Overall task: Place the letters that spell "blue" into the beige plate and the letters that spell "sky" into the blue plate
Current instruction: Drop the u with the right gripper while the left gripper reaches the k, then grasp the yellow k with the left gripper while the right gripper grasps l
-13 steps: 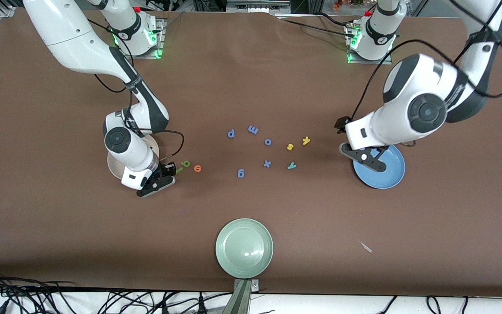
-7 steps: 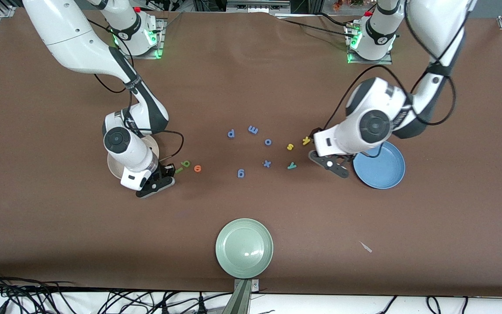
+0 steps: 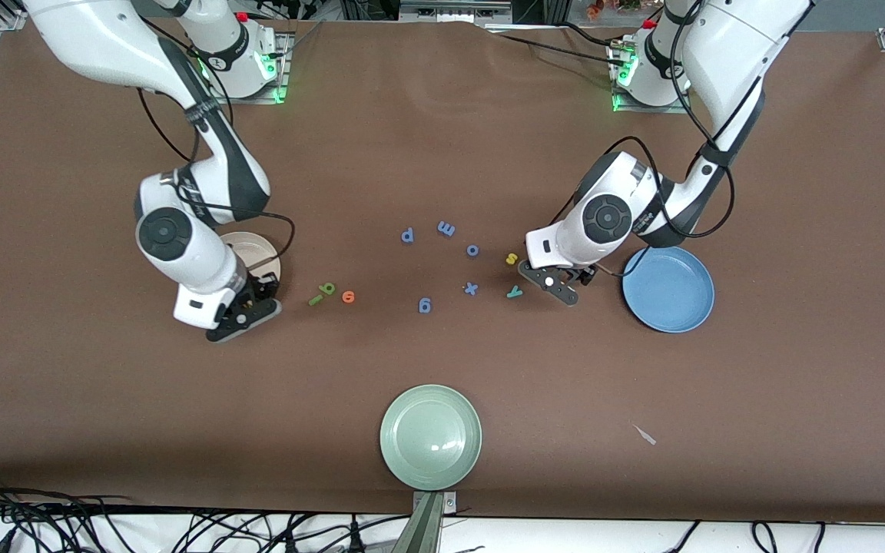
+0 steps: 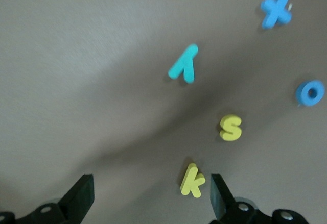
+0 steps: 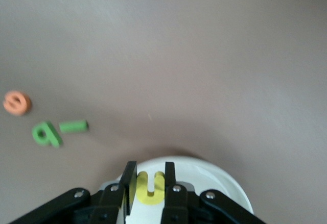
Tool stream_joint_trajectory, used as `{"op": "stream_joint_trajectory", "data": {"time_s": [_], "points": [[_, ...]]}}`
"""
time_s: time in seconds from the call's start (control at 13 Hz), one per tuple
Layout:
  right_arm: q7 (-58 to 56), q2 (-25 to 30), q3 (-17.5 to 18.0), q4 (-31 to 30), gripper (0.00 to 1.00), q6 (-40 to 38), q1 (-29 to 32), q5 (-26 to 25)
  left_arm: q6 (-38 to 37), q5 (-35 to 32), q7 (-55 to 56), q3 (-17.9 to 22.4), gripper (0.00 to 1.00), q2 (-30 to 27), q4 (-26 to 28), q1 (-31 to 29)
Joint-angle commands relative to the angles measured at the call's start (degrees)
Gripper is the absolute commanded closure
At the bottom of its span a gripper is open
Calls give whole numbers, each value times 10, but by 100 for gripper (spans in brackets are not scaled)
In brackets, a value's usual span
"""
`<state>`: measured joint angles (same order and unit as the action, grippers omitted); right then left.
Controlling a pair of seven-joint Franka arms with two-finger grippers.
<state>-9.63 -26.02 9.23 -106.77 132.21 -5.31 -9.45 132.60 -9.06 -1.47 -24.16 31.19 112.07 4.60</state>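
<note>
In the right wrist view my right gripper (image 5: 149,175) is shut on the yellow u (image 5: 151,185), over the rim of the beige plate (image 5: 219,183). In the front view that gripper (image 3: 244,309) hangs at the plate's (image 3: 258,250) nearer edge. The green b (image 3: 326,289), dark green l (image 3: 315,300) and orange e (image 3: 348,296) lie on the table beside it. My left gripper (image 4: 150,188) is open and low over the yellow k (image 4: 192,180), which lies close to one finger. The yellow s (image 3: 512,259) and teal y (image 3: 515,292) lie next to it. The blue plate (image 3: 669,289) stands empty.
Blue letters p (image 3: 407,235), m (image 3: 446,228), o (image 3: 472,250), x (image 3: 471,289) and g (image 3: 425,306) are scattered mid-table. A pale green plate (image 3: 430,438) sits near the front edge. A small white scrap (image 3: 645,435) lies toward the left arm's end.
My left arm has swung from over the blue plate to over the k, still open. My right gripper has closed on the u and carried it away from b, l, e toward the beige plate.
</note>
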Motion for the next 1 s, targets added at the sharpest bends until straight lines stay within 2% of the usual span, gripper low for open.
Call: {"op": "stream_joint_trajectory", "data": {"time_s": [0.0,0.08,0.15,0.23,0.38,0.54,0.77,0.84,0.92], "points": [[-4,84,3,-136,69,36,31,-4,16,-25,8,-8,0,-29,43,0],[-1,98,3,-171,63,62,42,-3,17,-25,9,-10,0,-31,49,6],[0,98,3,-179,58,71,44,-2,17,-25,9,-9,1,-32,51,11],[4,94,3,-179,44,72,44,-2,21,-26,9,-9,2,-31,54,11],[47,83,5,-152,42,68,43,-3,65,-63,9,-10,6,-31,87,10],[100,41,17,-83,42,51,32,-1,94,-75,9,-10,8,-27,102,11],[181,-45,16,21,42,44,-8,67,97,-77,9,-9,27,-25,102,23],[217,-71,14,47,42,44,-32,75,97,-97,9,-9,34,-20,98,25],[262,-89,11,60,42,48,-48,73,97,-128,10,-9,34,-15,94,25]]}}
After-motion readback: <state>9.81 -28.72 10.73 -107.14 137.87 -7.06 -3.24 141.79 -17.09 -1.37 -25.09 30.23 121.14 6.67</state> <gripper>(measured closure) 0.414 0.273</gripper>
